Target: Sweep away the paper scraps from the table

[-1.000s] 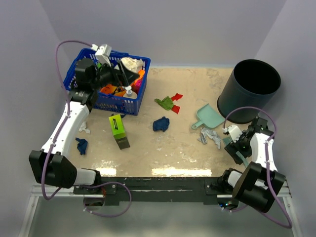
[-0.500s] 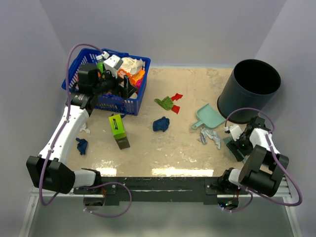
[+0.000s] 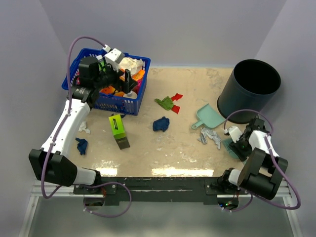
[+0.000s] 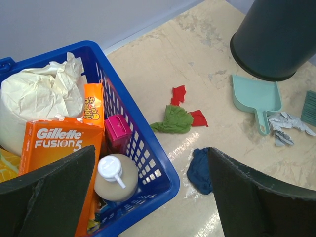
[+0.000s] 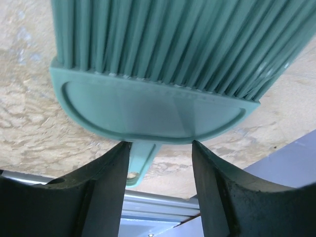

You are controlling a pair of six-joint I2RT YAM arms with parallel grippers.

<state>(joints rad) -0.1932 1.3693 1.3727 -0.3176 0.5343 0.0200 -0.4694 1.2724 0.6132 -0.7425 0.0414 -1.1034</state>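
Paper scraps lie on the beige table [image 3: 187, 148]: a dark blue wad [image 3: 161, 124], an olive green one [image 3: 166, 102], two red bits [image 3: 176, 97], a whitish-grey wad [image 3: 211, 136] and, at the left, another blue wad [image 3: 81, 145]. The left wrist view shows the blue wad [image 4: 200, 170], the green wad [image 4: 174, 120] and the grey wad [image 4: 285, 127]. My right gripper [image 3: 238, 146] is open and straddles the handle of the teal brush [image 5: 163, 64], which lies on the table. My left gripper [image 3: 126, 81] is open and empty above the blue basket [image 4: 163, 177].
A teal dustpan [image 3: 209, 117] lies beside the grey wad. A black bin [image 3: 249, 89] stands at the back right. A green-and-black box [image 3: 118, 129] lies near the basket [image 3: 129, 109], which holds several packages and a bottle. A small whitish scrap [image 3: 84, 128] lies by the left arm.
The left gripper has turned and shifted a little right over the basket. The right arm has folded in, keeping its gripper low over the brush.
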